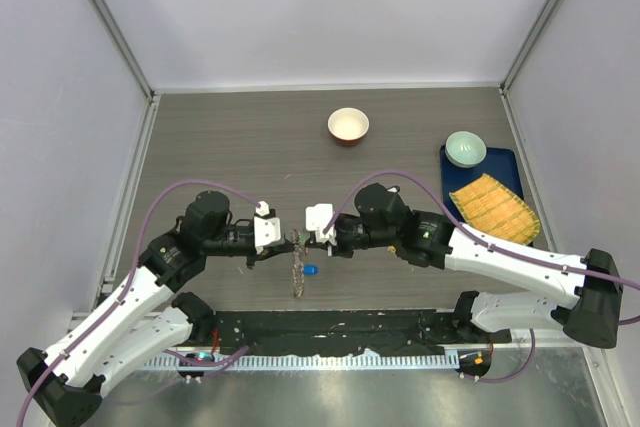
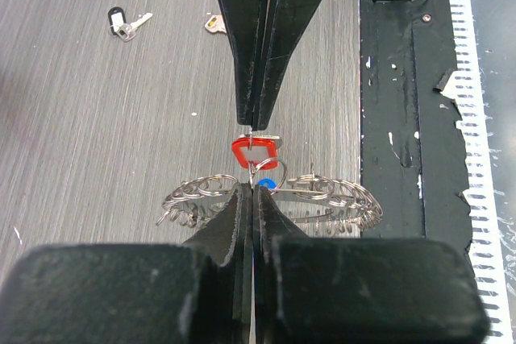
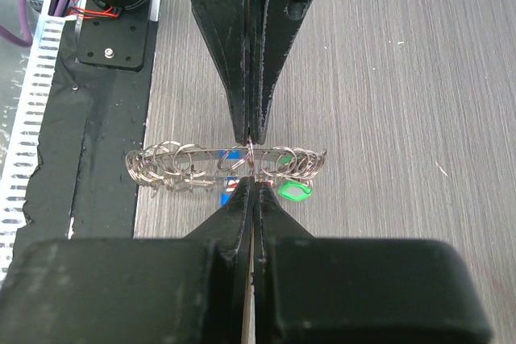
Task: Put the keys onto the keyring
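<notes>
The keyring [image 2: 339, 199], a thin metal ring fringed with small silver rings, hangs edge-on between both grippers [image 1: 297, 272]. My left gripper [image 2: 255, 188] is shut on its upper rim, and shows from above in the right wrist view [image 3: 251, 139]. My right gripper [image 3: 252, 182] is shut on the red key [image 2: 254, 153], held right at the ring's rim, tip to tip with the left gripper. A blue key [image 2: 267, 185] and a green key [image 3: 295, 191] hang at the ring. A black key [image 2: 121, 23] and a yellow key [image 2: 214, 24] lie on the table.
A red-and-cream bowl [image 1: 348, 125] stands at the back centre. A blue tray [image 1: 512, 159] at the right holds a pale green bowl [image 1: 465, 148] and a yellow mat [image 1: 493, 207]. A black strip [image 1: 330, 332] runs along the near table edge.
</notes>
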Robot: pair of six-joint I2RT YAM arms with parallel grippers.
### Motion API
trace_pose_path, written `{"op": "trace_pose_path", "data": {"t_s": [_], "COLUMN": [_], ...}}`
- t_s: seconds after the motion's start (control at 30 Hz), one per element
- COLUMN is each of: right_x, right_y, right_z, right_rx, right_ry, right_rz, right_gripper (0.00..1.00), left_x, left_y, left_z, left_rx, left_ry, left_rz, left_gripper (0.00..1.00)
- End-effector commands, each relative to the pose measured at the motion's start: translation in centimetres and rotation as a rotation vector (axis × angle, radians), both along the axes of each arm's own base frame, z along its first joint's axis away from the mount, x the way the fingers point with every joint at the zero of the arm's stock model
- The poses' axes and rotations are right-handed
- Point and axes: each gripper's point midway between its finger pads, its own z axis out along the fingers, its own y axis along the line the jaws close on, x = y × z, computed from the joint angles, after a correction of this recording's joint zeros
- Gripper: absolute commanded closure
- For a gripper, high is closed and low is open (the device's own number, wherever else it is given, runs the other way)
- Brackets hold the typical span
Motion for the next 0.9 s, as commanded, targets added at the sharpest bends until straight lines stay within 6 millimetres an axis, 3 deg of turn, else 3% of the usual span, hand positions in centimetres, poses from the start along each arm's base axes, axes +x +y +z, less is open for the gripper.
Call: {"op": "trace_pose_path", "data": {"t_s": [0.0,0.87], "right_x": [0.07,0.25], "right_y": [0.36,1.16], "right_z": [1.82,1.5], "right_rx": [0.054,0.055], "right_ry": [-0.016,-0.014], "right_rz": [0.002,0.018], "right_gripper": [0.99,0.99], "left_x": [0.29,0.13], "left_y": [-0.61,-0.78], "left_z": [2.03,2.1], "left_rx": [-0.061,-0.067], "left_ry": [-0.075,-0.071], "left_rz": [-0.021,-0.035], "left_gripper": [1.0,1.0]}}
